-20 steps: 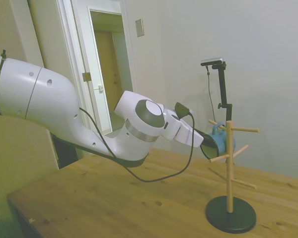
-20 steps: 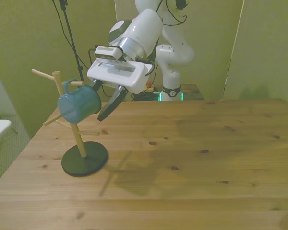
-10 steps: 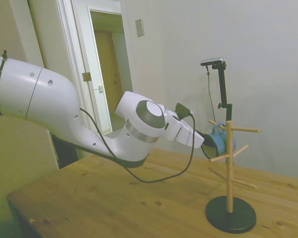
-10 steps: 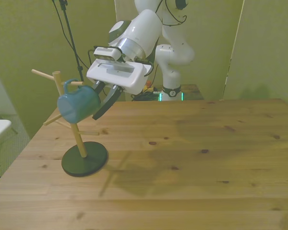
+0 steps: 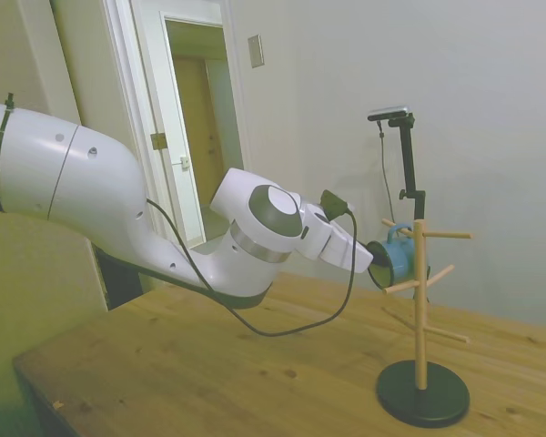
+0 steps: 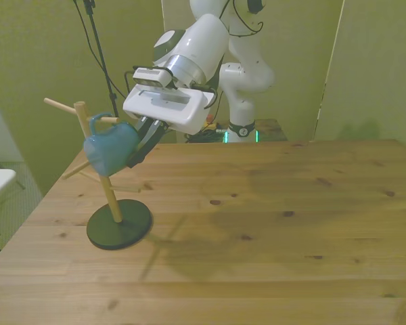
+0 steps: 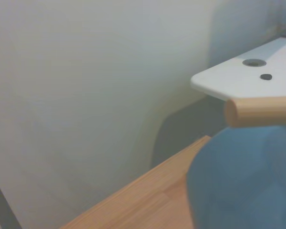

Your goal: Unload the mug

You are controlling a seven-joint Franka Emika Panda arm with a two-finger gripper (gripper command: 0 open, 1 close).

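A white robot arm's gripper [image 6: 141, 141] had its two dark fingers closed on the rim of a blue-teal mug [image 6: 109, 147], which hung by its loop handle on an upper peg of a wooden mug tree [image 6: 98, 177] near the table's [image 6: 271, 223] corner, at the front view's left. The mug tilted mouth toward the gripper. The likely risk was the handle snagging on the peg if pulled at the wrong angle, tipping the light tree on its round dark base [image 5: 422, 393], or the mug slipping from a thin rim grip. Its inside was only partly visible, so contents could not be told.
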